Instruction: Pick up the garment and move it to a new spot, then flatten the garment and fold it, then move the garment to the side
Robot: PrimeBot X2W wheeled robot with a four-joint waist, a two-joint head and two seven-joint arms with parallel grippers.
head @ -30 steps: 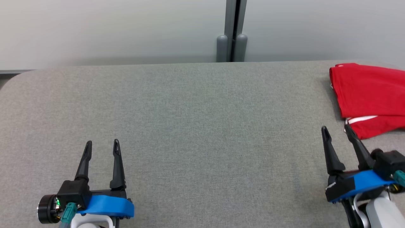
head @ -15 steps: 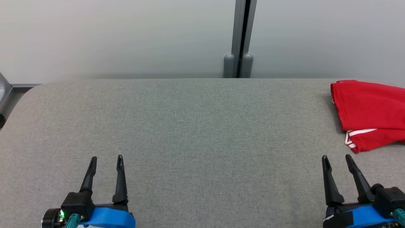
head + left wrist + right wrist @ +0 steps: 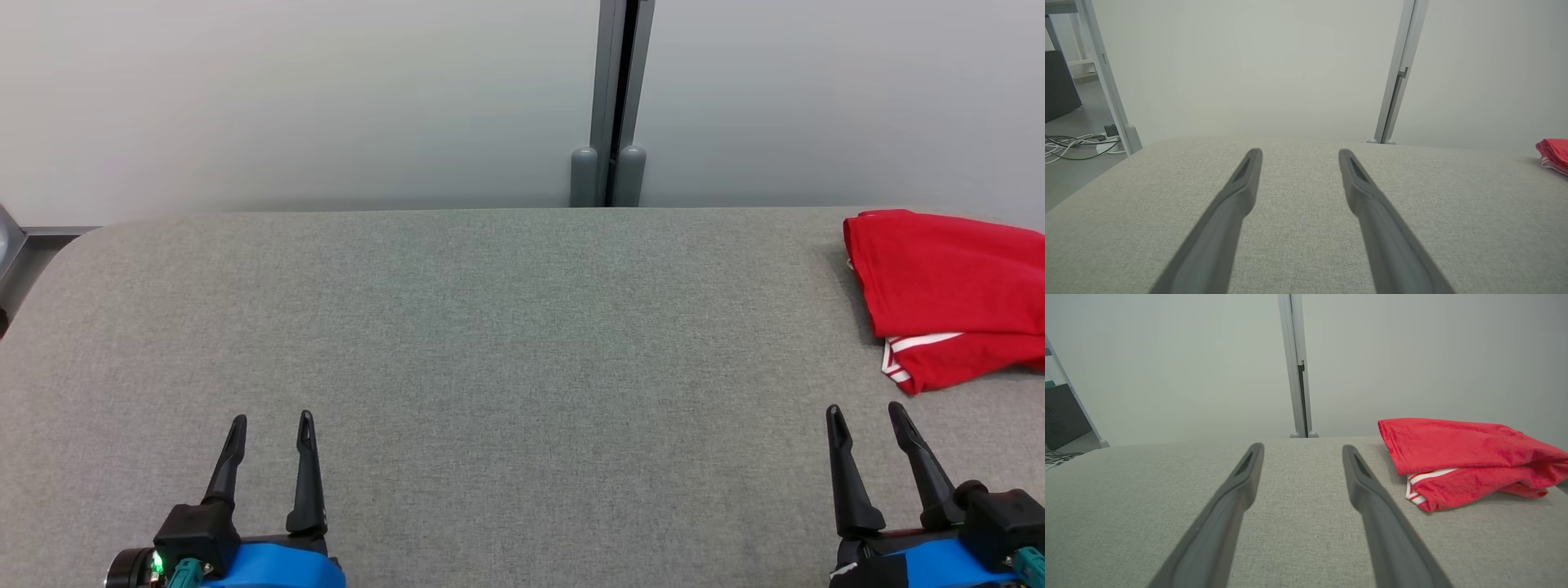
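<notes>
Nearest me, my left gripper (image 3: 272, 416) and right gripper (image 3: 864, 407) hang over the grey fabric table (image 3: 506, 327), fingers spread and empty. The folded red garment (image 3: 947, 278), white-striped at its hem, lies just beyond the right gripper and to its right, apart from it, at the table's far right.

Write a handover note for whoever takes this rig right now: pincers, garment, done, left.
Left pincer: open, empty, over the near left of the grey table.
Right pincer: open, empty, just short of the red garment, not touching it.
Garment: folded, lying at the table's far right, partly cut off by the head view's edge.
Done: fold and move aside look complete.
Left: apparently nothing; maybe check the fold is neat.
</notes>
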